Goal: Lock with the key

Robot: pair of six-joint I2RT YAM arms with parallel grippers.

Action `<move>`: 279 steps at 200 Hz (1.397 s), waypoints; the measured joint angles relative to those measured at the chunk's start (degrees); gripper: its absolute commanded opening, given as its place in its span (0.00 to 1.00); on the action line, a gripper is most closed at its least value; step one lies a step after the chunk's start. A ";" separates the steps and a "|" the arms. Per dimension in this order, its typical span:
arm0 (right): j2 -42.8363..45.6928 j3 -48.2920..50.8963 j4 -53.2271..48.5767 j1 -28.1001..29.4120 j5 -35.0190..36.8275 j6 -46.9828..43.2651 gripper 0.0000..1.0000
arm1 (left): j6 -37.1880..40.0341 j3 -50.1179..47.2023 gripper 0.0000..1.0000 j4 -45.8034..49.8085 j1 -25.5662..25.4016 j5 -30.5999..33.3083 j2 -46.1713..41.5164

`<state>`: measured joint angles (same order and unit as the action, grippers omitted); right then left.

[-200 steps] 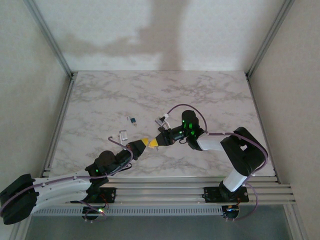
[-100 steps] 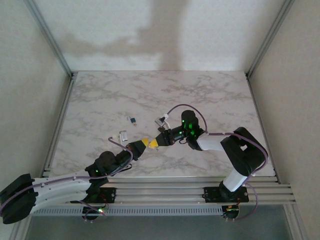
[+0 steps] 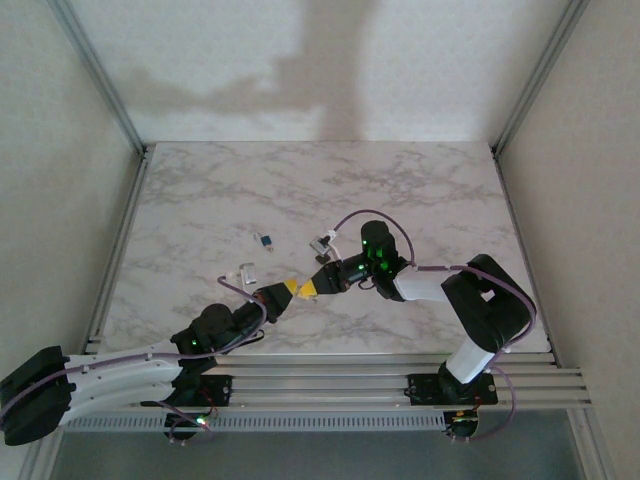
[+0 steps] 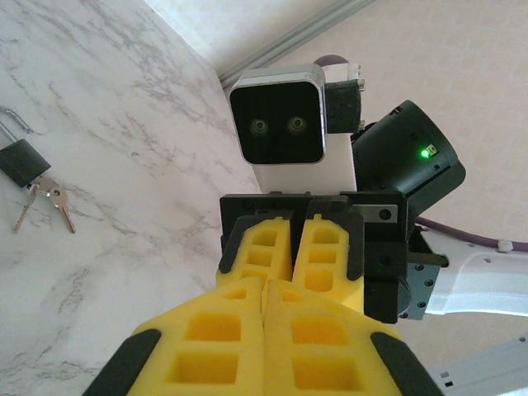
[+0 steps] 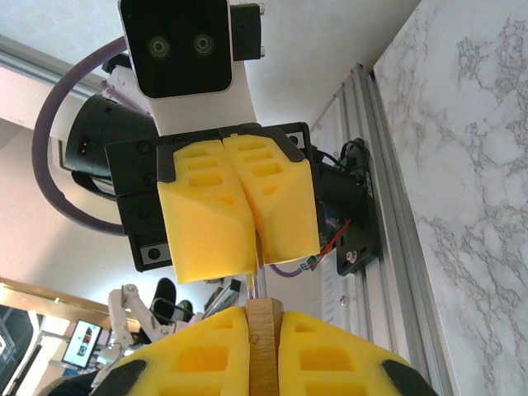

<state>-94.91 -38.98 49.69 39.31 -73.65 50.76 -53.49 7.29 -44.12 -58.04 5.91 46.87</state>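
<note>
Left pincer (image 3: 288, 287) and right pincer (image 3: 308, 288) meet tip to tip.
I see left shut on a thin stem (image 5: 252, 286); it reaches a tan piece (image 5: 262, 332) clamped in right.

Soft, even light fills the overhead view. It leaves the white grey-veined marble tabletop (image 3: 420, 190) bright and free of glare, while a broad grey shadow lies across the pale textured back wall (image 3: 320, 70) and the lower corners of the frame turn dim. Both wrist views are bright. In them the nearest yellow foam fingers (image 4: 206, 346) look soft and slightly out of focus, a small green indicator light (image 4: 425, 153) glows crisply, and a dark background room corner (image 5: 49, 330) is blurred.
</note>
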 measured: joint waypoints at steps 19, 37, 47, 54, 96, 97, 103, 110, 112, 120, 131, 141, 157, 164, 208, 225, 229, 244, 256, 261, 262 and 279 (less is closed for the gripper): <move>-0.15 0.00 1.40 0.00 -0.22 1.20 0.00 | -0.33 0.00 0.00 -0.50 -0.59 0.94 0.15; -1.09 0.02 4.59 -0.22 -1.18 3.50 0.00 | -0.55 0.00 0.00 -2.51 -1.38 2.34 1.97; -1.60 0.26 6.10 -0.50 -1.51 4.59 0.00 | -0.57 0.00 0.00 -3.93 -1.75 3.04 3.26; -1.88 0.61 7.06 -0.72 -1.66 5.31 0.00 | -0.59 0.00 0.00 -4.92 -2.01 3.50 4.31; -1.90 1.49 7.48 -1.03 -1.62 5.53 0.00 | -0.46 0.00 0.00 -5.16 -2.82 4.50 4.61; -1.86 1.49 7.45 -1.01 -1.60 5.51 0.00 | -0.46 0.00 0.00 -5.05 -2.86 4.50 4.44; -1.29 1.49 6.60 -0.85 -1.49 4.74 0.00 | -0.44 0.00 0.00 -4.48 -3.04 4.50 3.80; -0.50 1.49 5.53 -0.72 -1.22 3.82 0.00 | -0.33 0.02 0.00 -3.74 -3.26 4.46 2.80; -0.37 1.49 5.35 -0.68 -1.18 3.67 0.00 | -0.33 0.02 0.00 -3.63 -3.30 4.46 2.62; 0.66 1.49 3.87 -0.48 -0.79 2.43 0.00 | -0.28 0.09 0.00 -2.99 -3.43 4.33 1.53; 1.97 1.49 2.05 -0.26 0.00 0.83 0.00 | -0.31 0.17 0.00 -2.43 -3.65 4.24 0.61; 2.91 1.49 0.72 -0.15 0.35 -0.24 0.00 | -0.31 0.39 0.00 -2.27 -3.78 4.22 0.28; 3.67 1.49 -0.50 -0.15 0.57 -1.14 0.00 | -0.33 0.68 0.00 -2.27 -3.80 4.17 0.46; 3.74 1.49 -0.74 -0.15 0.55 -1.33 0.00 | -0.33 0.70 0.00 -2.27 -3.80 4.17 0.55; 4.09 1.51 -2.58 -0.72 0.46 -2.73 0.00 | -0.37 2.36 0.00 -0.81 -3.80 4.44 2.45; 4.98 1.51 -5.09 -0.83 0.94 -4.79 0.00 | -0.48 2.89 0.00 0.09 -3.80 4.37 2.67; 5.40 1.51 -6.10 -0.83 1.33 -5.29 0.00 | -0.52 3.04 0.00 0.42 -3.80 4.37 2.64; 6.51 1.51 -8.57 -0.83 2.19 -7.19 0.00 | -0.55 3.52 0.00 1.33 -3.80 4.33 2.62; 7.32 1.57 -9.55 -0.83 2.91 -7.98 0.00 | -0.59 3.69 0.00 1.49 -3.80 4.26 2.62; 7.54 1.70 -9.57 -0.83 3.10 -7.98 0.00 | -0.63 3.80 0.00 1.55 -3.80 4.24 2.64; 7.58 1.77 -9.44 -0.83 3.13 -7.98 0.00 | -0.66 3.82 0.00 1.55 -3.80 4.26 2.64; 7.72 2.01 -8.94 -0.83 3.23 -7.74 0.00 | -0.76 3.89 0.00 1.53 -3.80 4.24 2.89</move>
<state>-87.20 -36.97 40.75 38.48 -70.41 43.03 -54.26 11.18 -42.59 -61.84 10.15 49.76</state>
